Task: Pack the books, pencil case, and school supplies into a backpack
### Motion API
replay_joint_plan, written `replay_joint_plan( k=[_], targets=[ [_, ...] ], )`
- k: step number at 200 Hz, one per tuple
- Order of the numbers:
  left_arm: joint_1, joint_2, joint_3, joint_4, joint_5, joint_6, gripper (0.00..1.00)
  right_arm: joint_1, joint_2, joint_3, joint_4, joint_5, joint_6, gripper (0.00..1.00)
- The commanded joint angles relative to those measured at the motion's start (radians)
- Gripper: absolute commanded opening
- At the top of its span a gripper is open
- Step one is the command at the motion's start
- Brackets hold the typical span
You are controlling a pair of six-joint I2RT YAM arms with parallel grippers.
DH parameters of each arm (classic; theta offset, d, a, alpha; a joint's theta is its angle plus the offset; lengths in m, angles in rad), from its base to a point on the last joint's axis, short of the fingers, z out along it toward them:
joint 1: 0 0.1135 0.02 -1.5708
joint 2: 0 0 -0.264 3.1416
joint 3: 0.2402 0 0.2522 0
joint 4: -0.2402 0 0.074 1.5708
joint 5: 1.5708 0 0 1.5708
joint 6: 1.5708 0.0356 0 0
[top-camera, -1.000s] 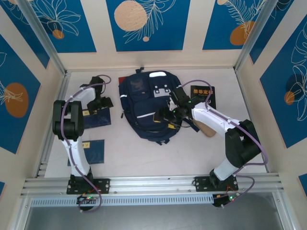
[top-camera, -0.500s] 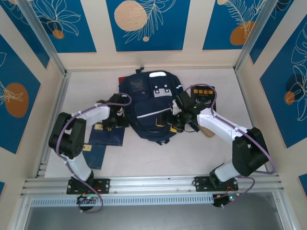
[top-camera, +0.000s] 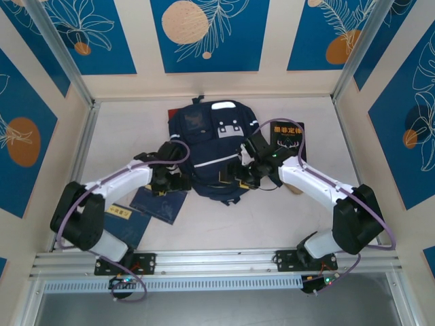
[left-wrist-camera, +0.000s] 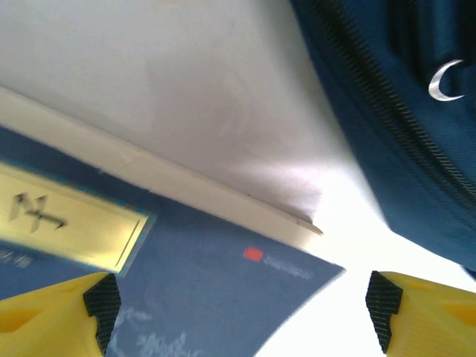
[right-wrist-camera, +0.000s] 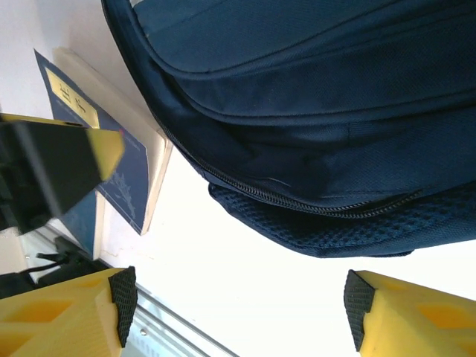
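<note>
Two hands spread: left hand over a blue book, right hand beside the backpack.

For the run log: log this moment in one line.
left tool open, by dark blue book | right tool open, at backpack | nothing held

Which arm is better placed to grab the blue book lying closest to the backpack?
Left. The left pincer, open, hangs right over that blue book beside the backpack. The right pincer, also open, is at the backpack's opposite side, over its lower edge.
</note>
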Motion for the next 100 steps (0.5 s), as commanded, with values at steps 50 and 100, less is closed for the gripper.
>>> replay_joint_plan(
  k=[50,100],
  targets=[
    [0.199,-0.261,-0.187,-0.021,0.025,-0.138,0.75,0.162,0.219,0.275,-0.05,0.109,-0.251,0.65],
    [0.339,-0.207,-0.28,0.102,0.111,-0.096,0.5,0.236,0.493,0.561,-0.136,0.105,-0.402,0.61]
  ],
)
